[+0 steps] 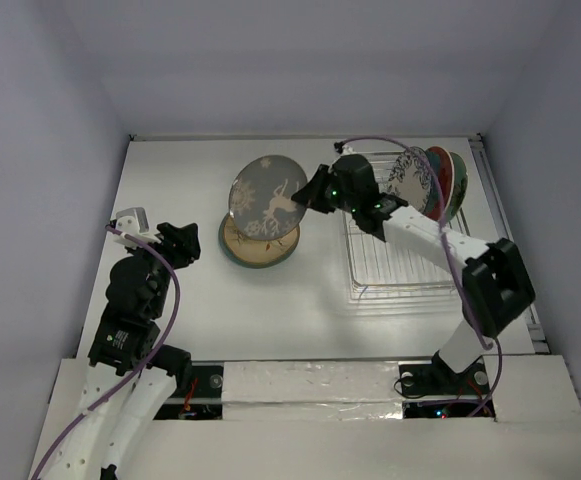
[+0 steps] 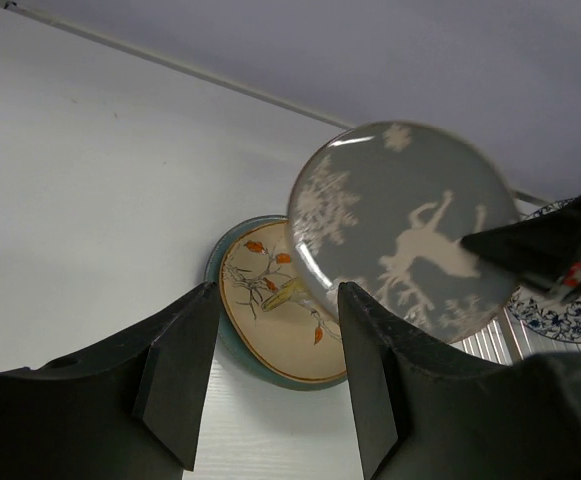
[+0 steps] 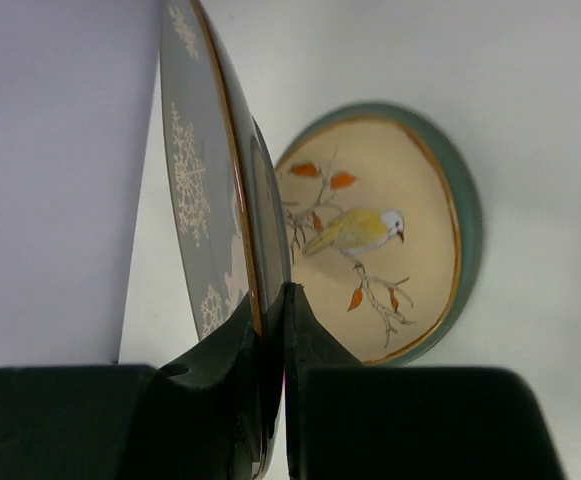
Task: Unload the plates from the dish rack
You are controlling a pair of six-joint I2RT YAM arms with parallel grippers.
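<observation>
1. Plates waiting to be unloaded, four ceramic rounds [image 1: 430,180] with blue floral, dark teal, red and greenish rims, stand on edge at the far end of the silver wire dish rack [image 1: 400,270]. The rack sits on the right of the white surface [image 1: 170,180], and its upright wires hold the plates vertical.
2. A grey round plate with a white deer-and-tree pattern [image 1: 267,198] hangs in the air left of the rack. It is tilted only partway, short of the way it would stand in a slot.
3. The right jaws are clenched on that plate's right rim, one on each face; the right wrist view shows this plainly.
4. Just below it, and slightly nearer, a cream plate with a painted bird and a teal rim [image 1: 260,250] lies flat on the surface. It is probably the base of a stack, and the grey plate does not touch it.
5. To rest on that stack, the grey plate probably needs tipping level first.
6. The left jaws are released and empty at the near left, well apart from both plates, probably parked clear of the right arm's path.
</observation>
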